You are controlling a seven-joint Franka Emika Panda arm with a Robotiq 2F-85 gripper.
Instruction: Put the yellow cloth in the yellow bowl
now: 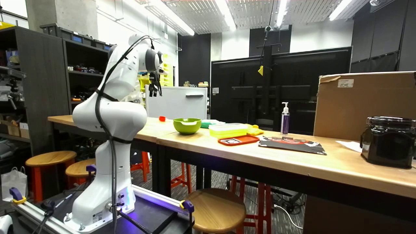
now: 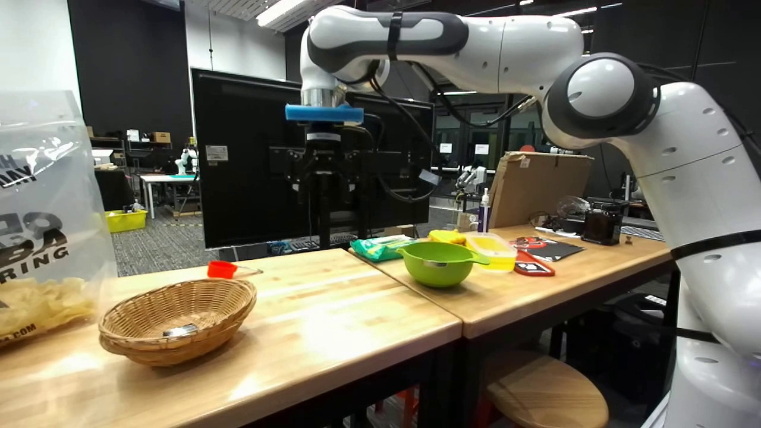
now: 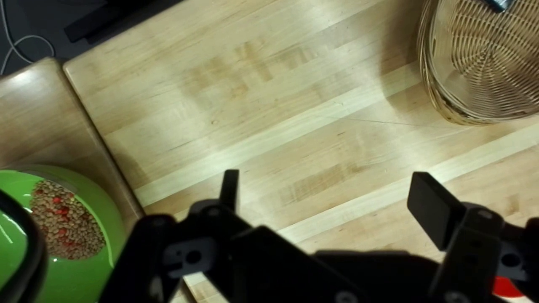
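Note:
The yellow cloth (image 1: 255,130) lies bunched on the table directly behind and against the yellow container; it also shows in an exterior view (image 2: 447,237). The yellow bowl appears as a rectangular, translucent yellow container (image 1: 228,132) on the table; it shows in an exterior view (image 2: 500,261) too. Cloth and container are both out of the wrist view. My gripper (image 2: 323,193) hangs high above the table, pointing down, well apart from both of them. In the wrist view its fingers (image 3: 322,198) are wide apart with only tabletop visible between them.
A green bowl (image 2: 437,270) holding beans (image 3: 69,223) stands beside the container. A green-white packet (image 2: 380,248) lies behind it. A red-framed item (image 1: 239,140), black board (image 1: 292,145), pump bottle (image 1: 285,120), wicker basket (image 2: 178,315), red scoop (image 2: 222,269) and plastic bag (image 2: 47,226) stand around.

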